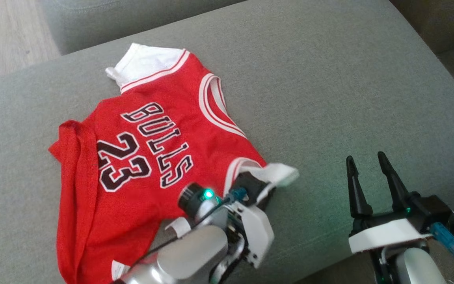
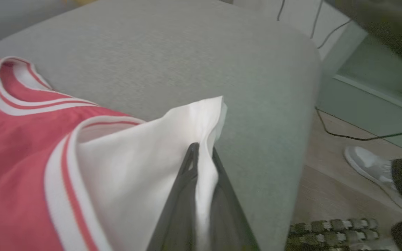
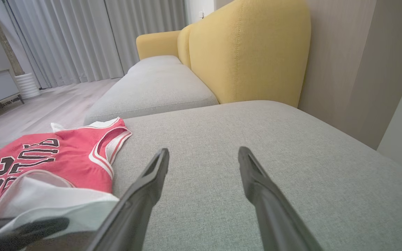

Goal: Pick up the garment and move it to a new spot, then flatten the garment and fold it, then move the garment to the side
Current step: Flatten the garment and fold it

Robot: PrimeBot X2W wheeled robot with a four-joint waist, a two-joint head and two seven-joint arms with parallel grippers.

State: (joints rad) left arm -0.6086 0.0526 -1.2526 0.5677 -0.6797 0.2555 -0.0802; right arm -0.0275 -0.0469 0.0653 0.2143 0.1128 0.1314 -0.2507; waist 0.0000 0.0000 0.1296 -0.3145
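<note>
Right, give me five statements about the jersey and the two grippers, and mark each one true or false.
1. The left gripper is shut on a white sleeve of the jersey. True.
2. The right gripper holds the jersey's other sleeve. False: it is open over bare cushion, apart from the jersey.
3. The jersey reads BULLS 23. True.
4. The jersey lies on a table. False: it lies on the grey sofa cushion.
5. A person's shoe shows on the floor beside the cushion. True.
</note>
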